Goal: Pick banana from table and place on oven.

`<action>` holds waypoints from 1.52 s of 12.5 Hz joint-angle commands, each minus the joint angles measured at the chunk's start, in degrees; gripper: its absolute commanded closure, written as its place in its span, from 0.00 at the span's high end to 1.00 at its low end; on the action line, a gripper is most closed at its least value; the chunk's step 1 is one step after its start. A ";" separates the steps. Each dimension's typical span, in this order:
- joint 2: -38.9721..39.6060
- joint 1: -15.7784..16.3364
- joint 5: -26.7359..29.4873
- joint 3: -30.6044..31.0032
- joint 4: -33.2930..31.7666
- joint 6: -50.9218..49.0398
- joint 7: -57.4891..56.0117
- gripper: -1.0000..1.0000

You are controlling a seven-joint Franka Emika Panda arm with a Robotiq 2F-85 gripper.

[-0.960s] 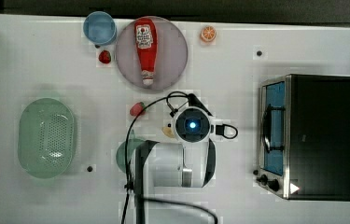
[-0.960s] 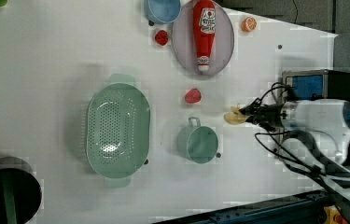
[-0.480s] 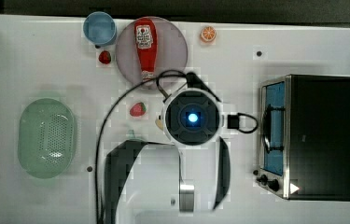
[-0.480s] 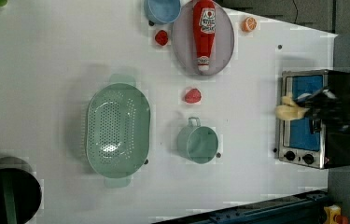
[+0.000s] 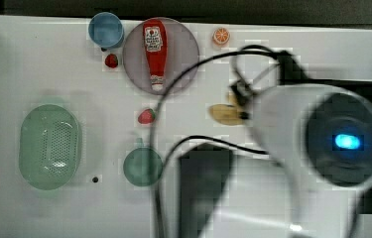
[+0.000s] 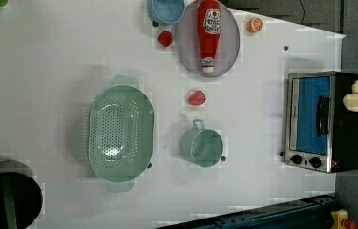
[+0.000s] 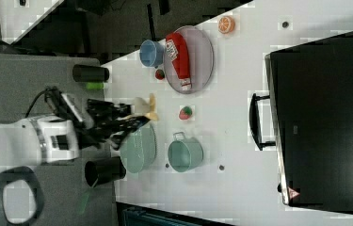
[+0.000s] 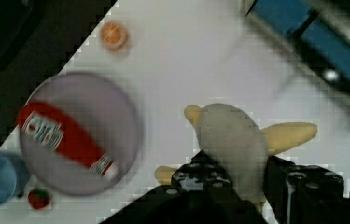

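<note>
We saw the pincer (image 8: 238, 186) clamped on the peeled banana (image 8: 232, 144), raised above the white table (image 6: 47, 57) near the oven (image 6: 327, 121), red ketchup bottle (image 6: 208, 31) on a plate (image 6: 186, 47), its label writing too blurred to read.

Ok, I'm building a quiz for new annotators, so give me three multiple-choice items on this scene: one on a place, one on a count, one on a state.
1. The red ketchup bottle lies on: A the round grey plate; B the green colander; C the oven.
2. Small red strawberries on the white table: A one; B two; C four.
3. The pale-yellow peeled toy banana is: A on the table; B held in the gripper; C in the green cup.

A, it rests across the plate. B, one beside the blue bowl, one mid-table. B, the wrist view shows the fingers clamped on it.
</note>
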 commanded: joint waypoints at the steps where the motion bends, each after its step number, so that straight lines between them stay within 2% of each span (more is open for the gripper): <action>1: 5.70 -4.44 0.03 -6.92 -1.01 0.24 -11.45 0.25; 6: 13.73 -5.26 -0.05 -15.40 -0.06 9.82 -20.81 0.25; 8: 17.22 -5.31 -0.34 -17.29 0.03 13.77 -24.29 0.25; 11: 20.40 -5.38 -0.35 -18.85 0.16 14.29 -24.87 0.25; 12: 20.76 -5.38 -0.40 -19.10 0.20 14.56 -24.86 0.30; 13: 20.77 -5.38 -0.43 -19.11 0.27 14.94 -24.87 0.40; 17: 20.63 -5.31 -0.87 -19.28 0.54 14.95 -24.96 0.85; 18: 20.51 -5.30 -1.15 -19.27 0.85 14.86 -24.96 1.00; 19: 20.22 -5.08 -1.41 -19.15 1.37 14.70 -25.14 1.00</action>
